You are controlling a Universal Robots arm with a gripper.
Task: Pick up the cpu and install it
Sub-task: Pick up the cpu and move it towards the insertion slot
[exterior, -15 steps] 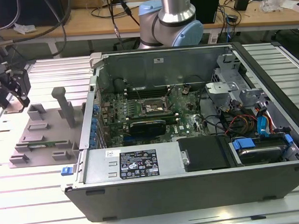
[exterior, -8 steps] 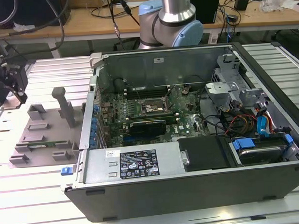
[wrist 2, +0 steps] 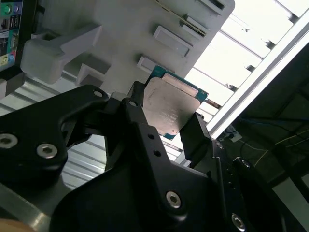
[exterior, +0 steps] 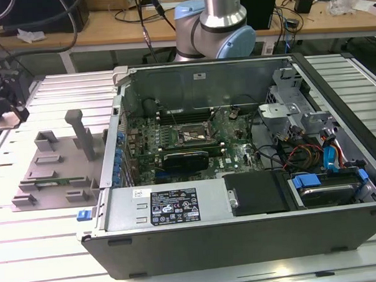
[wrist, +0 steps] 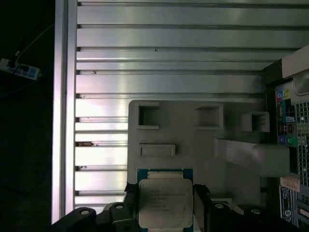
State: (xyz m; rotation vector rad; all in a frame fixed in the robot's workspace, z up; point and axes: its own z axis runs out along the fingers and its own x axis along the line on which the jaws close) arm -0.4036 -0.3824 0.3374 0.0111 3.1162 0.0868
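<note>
The arm (exterior: 217, 24) is showing a brushed silver tube above rounded grey joint housings, one of them wearing a pale blue cap. The tool (wrist 2: 169, 113) is presenting matte black, angular links. Behind its tips, silver socket-head screws (wrist 2: 47, 151) are glinting at the pivots, and two blocky black fingers (wrist 2: 195, 137) are jutting forward.

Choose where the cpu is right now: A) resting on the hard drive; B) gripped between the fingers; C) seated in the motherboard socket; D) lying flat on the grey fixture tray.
B: in the second wrist view the cpu is clamped by its edges between the fingers, with the grey fixture tray seen beyond it.
</note>
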